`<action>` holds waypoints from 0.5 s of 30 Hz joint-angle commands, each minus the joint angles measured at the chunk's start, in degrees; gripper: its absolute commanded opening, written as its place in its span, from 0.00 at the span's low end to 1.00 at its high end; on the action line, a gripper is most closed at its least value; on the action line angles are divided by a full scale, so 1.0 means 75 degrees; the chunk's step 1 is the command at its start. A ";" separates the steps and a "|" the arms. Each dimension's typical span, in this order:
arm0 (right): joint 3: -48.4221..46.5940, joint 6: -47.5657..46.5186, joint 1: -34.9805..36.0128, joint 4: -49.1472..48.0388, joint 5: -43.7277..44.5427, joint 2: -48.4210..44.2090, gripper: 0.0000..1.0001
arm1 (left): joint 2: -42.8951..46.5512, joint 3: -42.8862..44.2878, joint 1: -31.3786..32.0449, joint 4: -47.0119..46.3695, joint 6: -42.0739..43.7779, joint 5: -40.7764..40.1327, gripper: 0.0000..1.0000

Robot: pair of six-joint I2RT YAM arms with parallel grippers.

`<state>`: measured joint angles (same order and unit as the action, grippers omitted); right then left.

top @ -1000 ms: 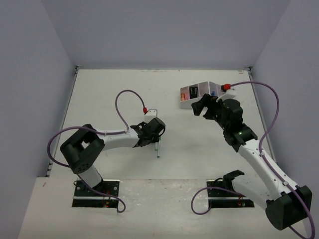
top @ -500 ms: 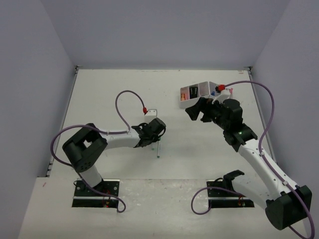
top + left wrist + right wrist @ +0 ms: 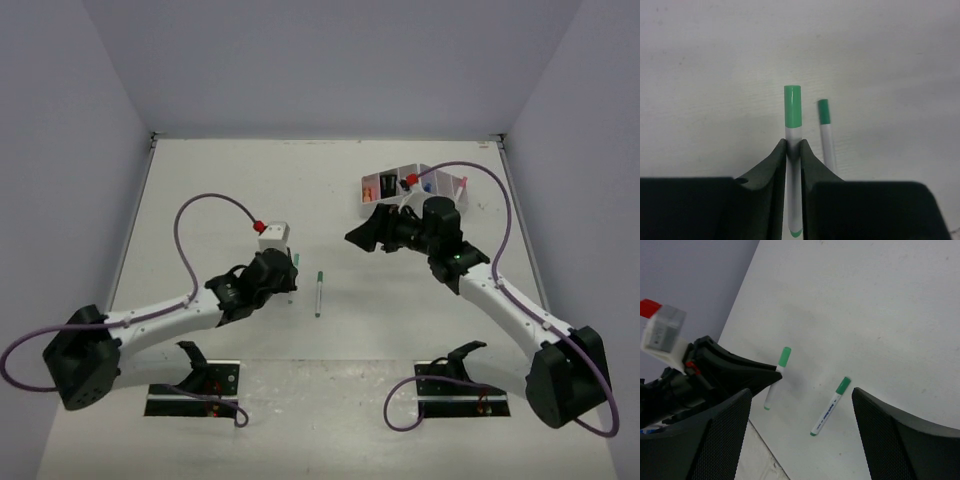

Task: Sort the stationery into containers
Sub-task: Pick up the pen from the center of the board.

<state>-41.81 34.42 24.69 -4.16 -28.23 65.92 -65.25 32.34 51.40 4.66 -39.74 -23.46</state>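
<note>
My left gripper is shut on a white pen with a green cap, held lengthwise between the fingers with the cap sticking out past the tips, just above the table. A second green-capped pen lies flat on the table right of it, also seen in the left wrist view and the right wrist view. My right gripper hangs open over the table's middle, above and beyond that lying pen, nothing between its fingers. The white organizer stands at the back right with small coloured items inside.
The right arm's body partly covers the organizer's front. A pink pen stands in its right compartment. The left gripper's fingers show in the right wrist view, close to the lying pen. Grey walls enclose the table on three sides.
My left gripper closed on one green-capped pen and lifted it, leaving the other pen lying. The right gripper swung left from the organizer toward the table's middle.
</note>
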 commanded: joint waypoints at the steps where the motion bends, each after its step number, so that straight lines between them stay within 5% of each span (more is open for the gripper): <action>1: -0.0105 0.0861 0.0843 -0.1511 -0.0776 0.0703 0.81 | 0.1890 -0.1133 0.0049 -0.2497 0.1111 0.1663 0.00; 7: -0.0531 0.1036 0.1542 -0.1704 -0.0654 0.1016 0.78 | 0.2922 -0.1534 0.0061 -0.3158 0.1182 0.2953 0.00; 15: -0.0640 0.1212 0.2169 -0.1841 -0.0781 0.1348 0.67 | 0.3038 -0.1593 0.0067 -0.3587 0.1221 0.3223 0.00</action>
<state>-44.83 42.07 38.90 -14.07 -32.51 75.10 -42.41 20.75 51.80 -16.71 -33.13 -2.61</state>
